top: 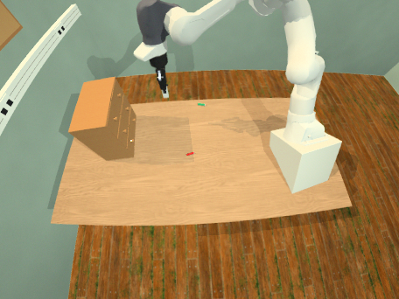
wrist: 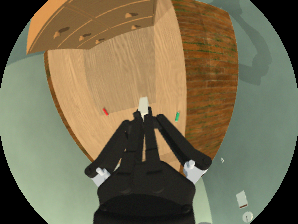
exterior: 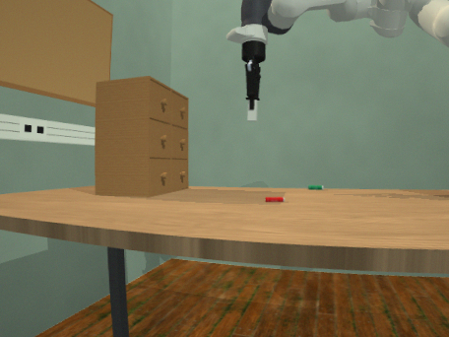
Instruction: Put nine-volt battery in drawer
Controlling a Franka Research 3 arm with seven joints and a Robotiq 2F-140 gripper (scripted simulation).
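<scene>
The brown chest (top: pixel 91 104) (exterior: pixel 120 138) (wrist: pixel 100 19) stands upright at the table's left end, with three rows of two drawers. All its drawers look shut and flush. The right drawer of the bottom row (exterior: pixel 177 170) has a small knob and looks closed. I see no nine-volt battery in any view; the inside of the drawers is hidden. My gripper (top: pixel 164 93) (exterior: pixel 252 111) (wrist: pixel 144 103) points down, its pale finger pads together, shut with nothing seen between them. It hangs in the air in front of the chest, above the table's far side.
A red battery (top: pixel 190 154) (exterior: pixel 275 199) (wrist: pixel 105 111) lies on the table (top: pixel 197 192) (exterior: pixel 207 229), out in front of the chest. A green battery (top: pixel 201 104) (exterior: pixel 315 187) (wrist: pixel 177 116) lies near the far edge. The arm's white base stands at the right end.
</scene>
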